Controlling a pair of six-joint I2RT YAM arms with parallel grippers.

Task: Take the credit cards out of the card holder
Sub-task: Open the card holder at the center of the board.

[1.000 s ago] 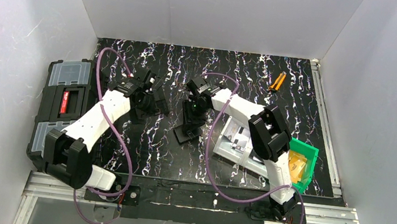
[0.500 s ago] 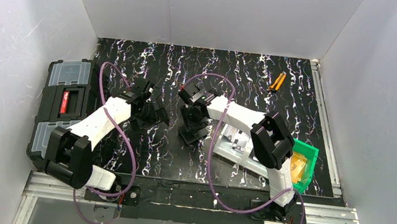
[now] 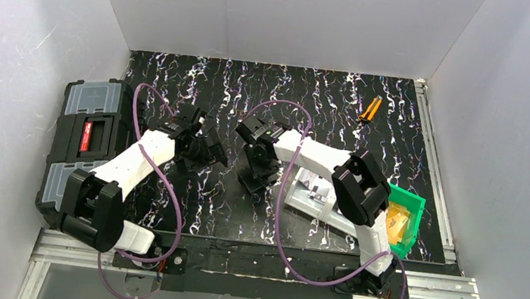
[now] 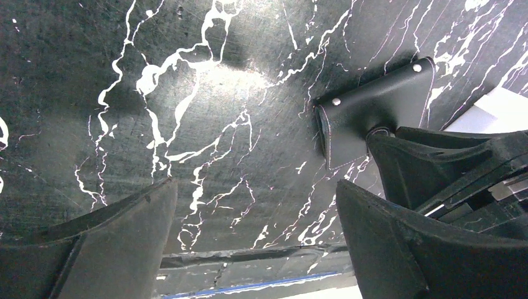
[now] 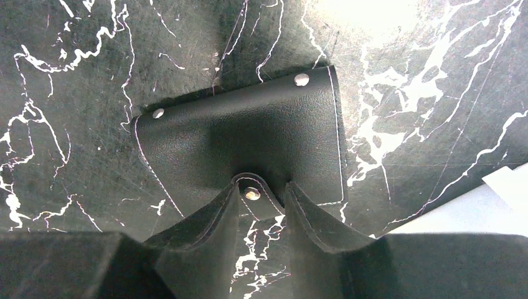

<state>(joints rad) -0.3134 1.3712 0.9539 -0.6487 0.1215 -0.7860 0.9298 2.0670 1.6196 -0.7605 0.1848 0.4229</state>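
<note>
Black marbled table [image 3: 329, 96], card holder [image 5: 249, 137] tab nipped in right pincer [image 5: 261, 187], left pincer [image 4: 255, 187] wide open, empty

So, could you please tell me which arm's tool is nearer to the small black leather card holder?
Right. The right tool straddles the edge of the small black leather card holder; the left tool hangs open beside it, apart.

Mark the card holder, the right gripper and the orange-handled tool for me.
card holder [image 5: 249, 131]: right wrist view, on its black outer face.
right gripper [image 5: 263, 190]: right wrist view, between the fingertips, at the holder's snap tab.
orange-handled tool [image 3: 370, 109]: top external view, on its handle.
</note>
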